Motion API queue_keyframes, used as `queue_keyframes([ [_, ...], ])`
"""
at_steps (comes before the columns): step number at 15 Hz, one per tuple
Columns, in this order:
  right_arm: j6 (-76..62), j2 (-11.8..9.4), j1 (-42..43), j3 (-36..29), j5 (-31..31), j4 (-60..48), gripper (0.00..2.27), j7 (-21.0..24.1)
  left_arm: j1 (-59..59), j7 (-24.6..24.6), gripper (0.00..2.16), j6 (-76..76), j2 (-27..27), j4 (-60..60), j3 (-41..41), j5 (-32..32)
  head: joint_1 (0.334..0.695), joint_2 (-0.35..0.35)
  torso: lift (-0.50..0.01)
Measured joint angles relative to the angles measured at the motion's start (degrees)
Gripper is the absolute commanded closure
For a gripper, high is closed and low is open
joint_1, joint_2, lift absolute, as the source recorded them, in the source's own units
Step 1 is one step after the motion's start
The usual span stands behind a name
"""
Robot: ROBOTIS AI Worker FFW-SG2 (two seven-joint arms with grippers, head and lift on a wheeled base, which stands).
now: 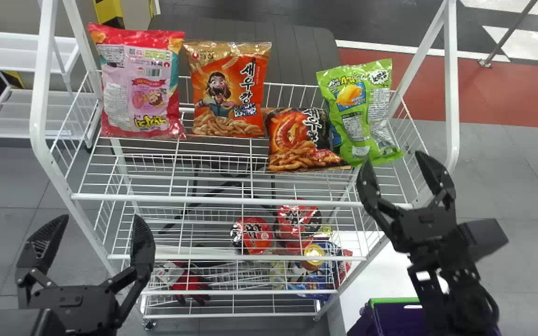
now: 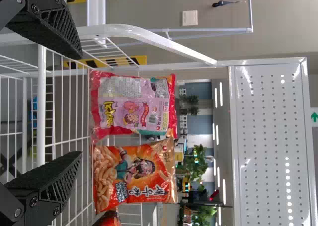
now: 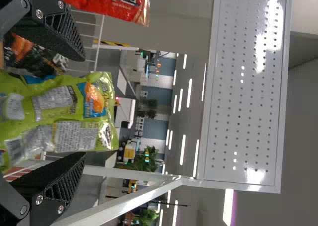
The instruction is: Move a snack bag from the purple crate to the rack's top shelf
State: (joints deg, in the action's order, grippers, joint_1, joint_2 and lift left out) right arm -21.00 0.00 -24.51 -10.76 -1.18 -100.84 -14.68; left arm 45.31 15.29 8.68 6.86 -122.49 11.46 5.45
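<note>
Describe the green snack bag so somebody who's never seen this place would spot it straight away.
Look at the white wire rack and its shelf lined with snacks. At the right end, just beyond the right pincer, stands the green bag. It alone is mostly green; the bag beside it is black and orange.

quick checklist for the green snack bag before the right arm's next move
1. Green bag on the top shelf: ok
2. Green bag standing straight: not ok, it tilts to one side
3. Right gripper open: ok
4. Right gripper free of any contact with the bag: cannot tell
5. Left gripper away from the green bag: ok, over at the rack's left side
6. Purple crate holding another bag: cannot tell
</note>
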Motion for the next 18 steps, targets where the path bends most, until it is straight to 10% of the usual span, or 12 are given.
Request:
queue_keyframes([
  [18,13.7,-0.1,-18.8,1.9,9.4,-16.9,0.18,-6.7,0.7,2.6,0.15,1.9,0.0,0.2,0.0,0.9,0.695,-0.079,0.001],
])
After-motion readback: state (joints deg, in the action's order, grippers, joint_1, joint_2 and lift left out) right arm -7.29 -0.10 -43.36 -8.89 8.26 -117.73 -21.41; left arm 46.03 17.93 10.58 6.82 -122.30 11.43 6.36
